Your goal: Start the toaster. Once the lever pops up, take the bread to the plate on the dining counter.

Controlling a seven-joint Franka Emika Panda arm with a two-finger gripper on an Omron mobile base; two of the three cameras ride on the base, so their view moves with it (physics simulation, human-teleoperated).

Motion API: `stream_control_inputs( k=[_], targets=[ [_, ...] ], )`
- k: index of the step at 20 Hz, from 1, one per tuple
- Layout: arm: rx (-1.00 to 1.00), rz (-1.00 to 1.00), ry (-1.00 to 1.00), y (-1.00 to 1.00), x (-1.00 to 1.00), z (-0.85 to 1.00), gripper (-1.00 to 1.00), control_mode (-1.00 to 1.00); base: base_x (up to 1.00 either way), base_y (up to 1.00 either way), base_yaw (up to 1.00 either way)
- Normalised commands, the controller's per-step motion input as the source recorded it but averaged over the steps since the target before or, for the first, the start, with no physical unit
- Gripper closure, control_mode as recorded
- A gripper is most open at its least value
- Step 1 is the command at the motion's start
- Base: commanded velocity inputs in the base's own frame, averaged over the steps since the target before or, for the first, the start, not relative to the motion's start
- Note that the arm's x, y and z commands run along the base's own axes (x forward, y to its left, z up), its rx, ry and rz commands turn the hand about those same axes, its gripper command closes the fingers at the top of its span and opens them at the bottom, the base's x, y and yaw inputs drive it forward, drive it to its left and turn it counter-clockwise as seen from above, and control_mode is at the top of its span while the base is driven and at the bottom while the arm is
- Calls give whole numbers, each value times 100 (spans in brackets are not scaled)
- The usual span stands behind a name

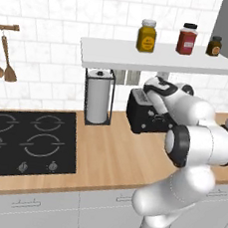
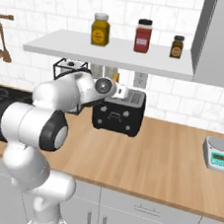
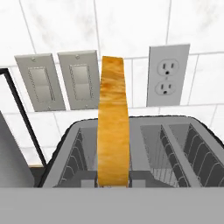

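the black toaster is being shown standing at the far edge of a light-wood counter, against a white tiled wall and under a white shelf. in the hand view the bread is being seen edge-on, a brown crust strip rising upright out of the left slot of the toaster, with the right slot beside it holding nothing. the gripper is being held just above the toaster top, with the arm's wrist in front of it; the jaws are being kept about the bread's thickness apart, with the bread between them. behind the toaster, two grey switch plates and a white outlet are being shown on the wall. to the left of the toaster a paper towel roll in a black frame is being seen, and further left a black cooktop is being set into the counter. wooden spoons are being hung on the wall at the far left. three jars are being lined up on the shelf. at the right, a small kitchen scale is being seen on the counter. grey cabinet fronts are being shown below the counter.
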Motion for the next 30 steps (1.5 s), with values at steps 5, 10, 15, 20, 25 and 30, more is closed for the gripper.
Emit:
stream_control_inputs(
  k=[5, 10, 15, 20, 25, 30],
  targets=[
    [0, 0, 1, 0, -30, 55, 100, -100, 0, 0, 0],
    [-1, 0, 9, 0, -45, 46, 100, -100, 0, 0, 0],
    [-7, 0, 19, 7, -62, 41, 100, -100, 0, 0, 0],
    [-8, 0, 15, 33, -51, 65, 100, -100, 0, 0, 0],
    [-3, 0, 11, 16, -74, 45, 100, -100, 0, 0, 0],
    [0, 0, 8, 23, -81, 31, 100, -100, 0, 0, 0]
  ],
)
